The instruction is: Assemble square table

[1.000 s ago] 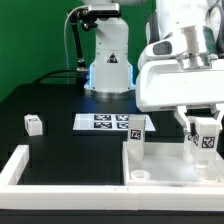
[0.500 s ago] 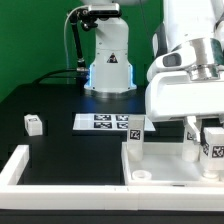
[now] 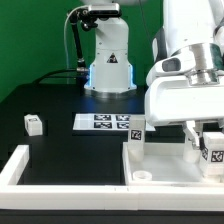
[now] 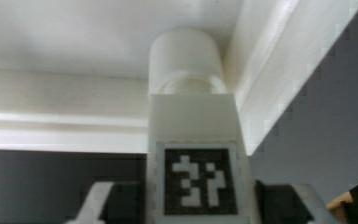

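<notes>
Since seating presumably demands vertical alignment, the two-finger gripper (image 4: 197, 203) has its jaws clamped on the white tagged plastic leg block (image 4: 197, 120), upright over the large white square plastic slab (image 3: 162, 167).

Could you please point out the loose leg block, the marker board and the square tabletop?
loose leg block (image 3: 33, 124), exterior view, its tagged face.
marker board (image 3: 103, 122), exterior view, middle of the sheet.
square tabletop (image 3: 165, 164), exterior view, bare inner surface.

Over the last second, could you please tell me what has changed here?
The pincer, shut on a leg, dropped lower and shifted toward the exterior view's right over the square tabletop; then it barely moved. Nothing was released. The upright leg at the tabletop's corner, the loose leg block and the marker board stayed put.
</notes>
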You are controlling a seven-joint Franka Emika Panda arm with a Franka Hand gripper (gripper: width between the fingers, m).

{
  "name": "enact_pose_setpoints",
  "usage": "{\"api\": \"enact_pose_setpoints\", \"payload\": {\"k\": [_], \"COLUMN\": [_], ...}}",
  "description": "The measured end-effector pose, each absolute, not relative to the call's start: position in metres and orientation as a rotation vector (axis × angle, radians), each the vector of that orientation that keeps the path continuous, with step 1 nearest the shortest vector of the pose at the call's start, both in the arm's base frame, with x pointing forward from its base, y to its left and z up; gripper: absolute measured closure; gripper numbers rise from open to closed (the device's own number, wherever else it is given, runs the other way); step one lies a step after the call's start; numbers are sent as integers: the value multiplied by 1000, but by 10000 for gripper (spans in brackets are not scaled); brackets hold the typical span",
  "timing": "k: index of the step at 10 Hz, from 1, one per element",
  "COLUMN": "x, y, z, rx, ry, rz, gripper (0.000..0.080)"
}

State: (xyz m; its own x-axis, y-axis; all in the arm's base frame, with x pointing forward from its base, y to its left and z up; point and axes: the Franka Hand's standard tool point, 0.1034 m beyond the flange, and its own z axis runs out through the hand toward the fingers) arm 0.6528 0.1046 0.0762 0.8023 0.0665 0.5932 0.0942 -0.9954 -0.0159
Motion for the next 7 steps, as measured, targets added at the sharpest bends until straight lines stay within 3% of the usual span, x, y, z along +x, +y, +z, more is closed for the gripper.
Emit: {"api": "enact_pose_setpoints", "payload": {"k": [1,2,3,5,7], "x": [654,653,653,653,653], "y": [105,105,105,105,105], "z": [77,76,76,76,76], "rx": [-2941,-2941,-2942,-2942,-2942], "ry": [-131,-131,-131,-131,-131], "rz": [-957,-957,-956,-956,-956], "gripper": [509,433,433,177,156]}}
